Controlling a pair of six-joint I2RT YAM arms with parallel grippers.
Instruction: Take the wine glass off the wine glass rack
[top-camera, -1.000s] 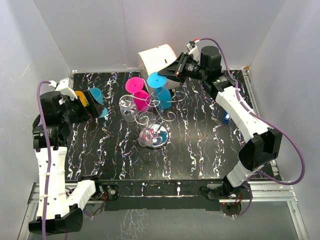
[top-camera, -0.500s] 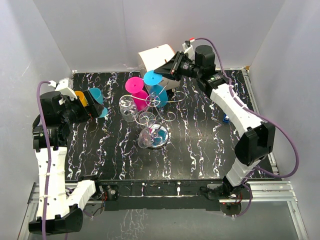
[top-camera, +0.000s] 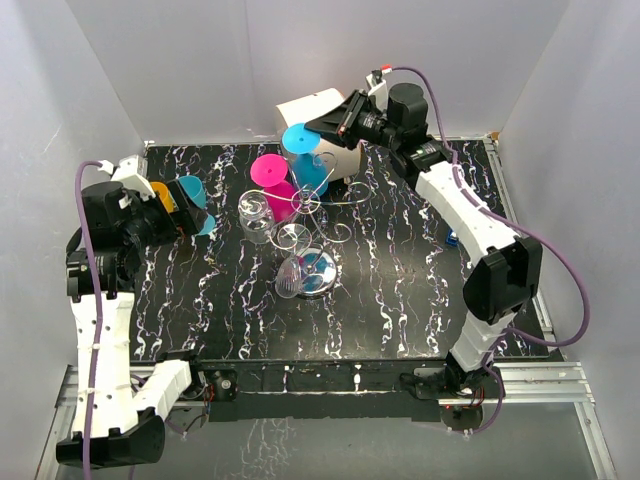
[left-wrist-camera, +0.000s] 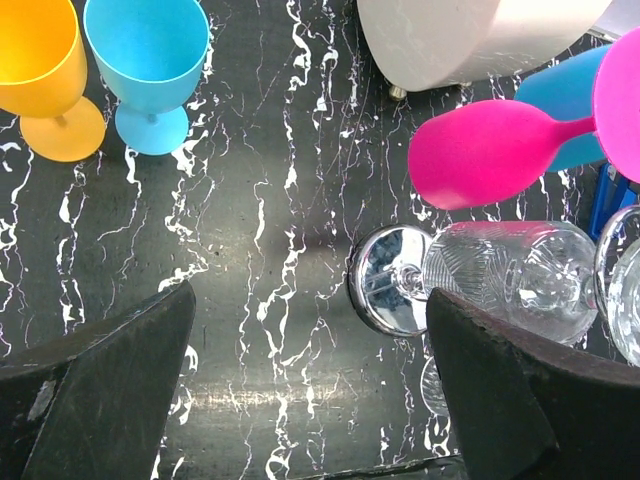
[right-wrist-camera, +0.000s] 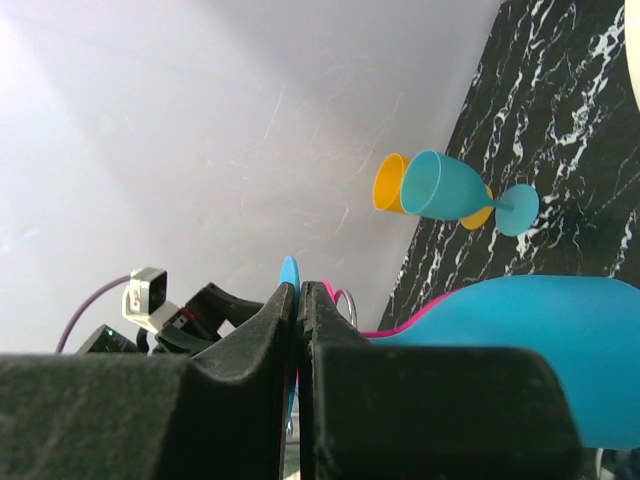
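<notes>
The wine glass rack, a silver wire stand on a round chrome base, stands mid-table. My right gripper is shut on the round foot of a blue wine glass, raised at the rack's back. The foot's edge shows between the closed fingers, with the blue bowl to the right. A pink glass and clear glasses hang on the rack. My left gripper is open at the far left, nothing between its fingers.
A white drum sits at the back behind the rack. An orange glass and a blue glass stand upright at the left. The chrome base lies on the table, well below and to the right of my left gripper. White walls enclose the table.
My right gripper has moved up and to the left with the blue glass's foot in it, tilting the glass away from the rack. The left arm has not moved.
</notes>
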